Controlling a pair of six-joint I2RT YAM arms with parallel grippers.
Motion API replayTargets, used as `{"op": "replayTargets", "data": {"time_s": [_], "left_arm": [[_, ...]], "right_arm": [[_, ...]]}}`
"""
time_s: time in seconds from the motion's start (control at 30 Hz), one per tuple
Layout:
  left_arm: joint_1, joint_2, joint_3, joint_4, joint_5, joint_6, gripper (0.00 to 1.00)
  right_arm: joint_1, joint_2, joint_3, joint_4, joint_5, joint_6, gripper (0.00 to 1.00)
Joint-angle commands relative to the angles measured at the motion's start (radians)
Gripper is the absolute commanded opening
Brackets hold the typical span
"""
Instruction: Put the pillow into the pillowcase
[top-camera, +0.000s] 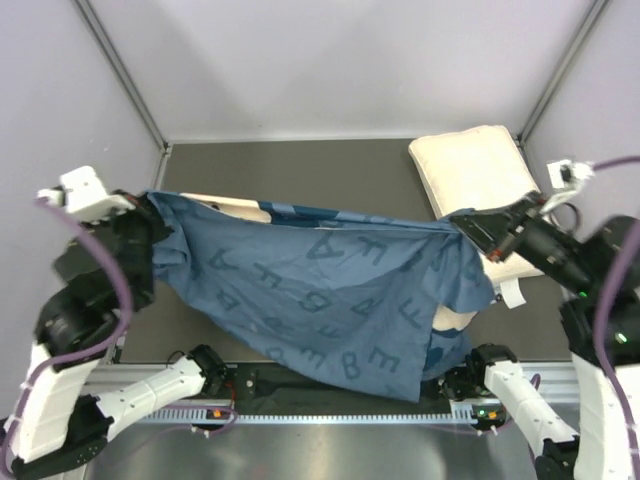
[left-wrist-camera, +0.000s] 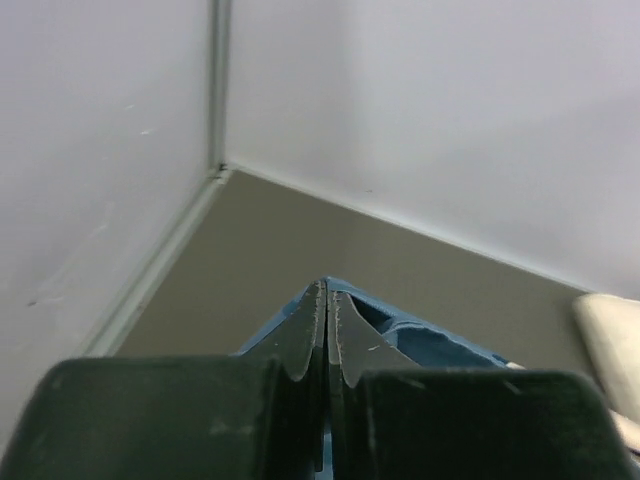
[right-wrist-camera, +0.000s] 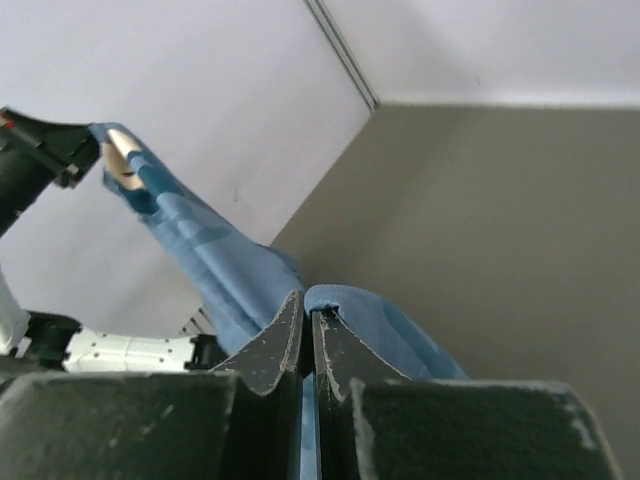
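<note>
The blue lettered pillowcase (top-camera: 320, 290) hangs stretched between my two grippers above the dark table (top-camera: 290, 165), its lower edge sagging toward the arm bases. My left gripper (top-camera: 155, 205) is shut on the case's left top corner; the left wrist view shows the fingertips (left-wrist-camera: 327, 285) pinched on blue cloth (left-wrist-camera: 440, 345). My right gripper (top-camera: 462, 225) is shut on the right top corner, a fold of cloth (right-wrist-camera: 360, 310) caught between its tips (right-wrist-camera: 308, 300). The cream pillow (top-camera: 475, 170) lies flat at the back right, its near end under my right arm and the case.
Pale enclosure walls (top-camera: 330, 60) close in the table on three sides. A metal rail (top-camera: 330, 405) and both arm bases run along the near edge. The pillow's white tag (top-camera: 512, 293) sticks out beside the right arm.
</note>
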Motion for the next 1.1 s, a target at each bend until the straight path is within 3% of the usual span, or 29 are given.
{"op": "replayTargets", "data": {"time_s": [0.0, 0.13, 0.2, 0.27, 0.3, 0.33, 0.43, 0.57, 0.77, 0.93, 0.97, 1.0, 1.03, 1.07], "left_arm": [[0.002, 0.043, -0.17, 0.135, -0.194, 0.092, 0.0], [0.027, 0.083, -0.327, 0.288, -0.194, 0.098, 0.0], [0.083, 0.135, -0.369, 0.31, -0.082, 0.088, 0.0], [0.261, 0.218, -0.369, 0.272, 0.049, 0.042, 0.0], [0.34, 0.245, -0.364, 0.26, 0.152, -0.009, 0.0], [0.495, 0.27, -0.364, 0.251, 0.326, -0.032, 0.0], [0.677, 0.341, -0.37, 0.261, 0.511, -0.084, 0.0], [0.726, 0.416, -0.363, 0.332, 0.498, -0.097, 0.0], [0.734, 0.6, -0.26, 0.413, 0.42, -0.048, 0.0], [0.804, 0.814, -0.145, 0.491, 0.358, 0.017, 0.0], [0.82, 0.848, -0.095, 0.502, 0.36, 0.015, 0.0], [0.841, 0.885, -0.062, 0.505, 0.355, 0.009, 0.0], [0.847, 0.958, -0.026, 0.479, 0.357, 0.003, 0.11], [0.854, 0.994, 0.07, 0.45, 0.351, -0.008, 0.23]], "right_arm": [[-0.009, 0.048, -0.198, 0.156, 0.057, 0.045, 0.0], [0.012, 0.104, -0.333, 0.304, 0.092, 0.078, 0.0], [0.07, 0.166, -0.364, 0.338, 0.129, 0.064, 0.0], [0.153, 0.232, -0.367, 0.365, 0.224, 0.045, 0.0], [0.175, 0.255, -0.367, 0.376, 0.251, 0.03, 0.0], [0.192, 0.276, -0.367, 0.402, 0.293, 0.03, 0.0], [0.213, 0.342, -0.375, 0.454, 0.34, 0.039, 0.0], [0.215, 0.474, -0.335, 0.487, 0.4, 0.024, 0.0], [0.216, 0.758, -0.137, 0.519, 0.425, -0.013, 0.0], [0.212, 1.035, 0.028, 0.766, 0.405, -0.008, 0.0], [0.207, 1.087, 0.127, 0.775, 0.405, -0.01, 0.02], [0.203, 1.14, 0.188, 0.776, 0.404, -0.007, 0.11], [0.195, 1.236, 0.247, 0.775, 0.39, -0.002, 0.39], [0.18, 1.275, 0.351, 0.772, 0.379, 0.013, 0.54]]}}
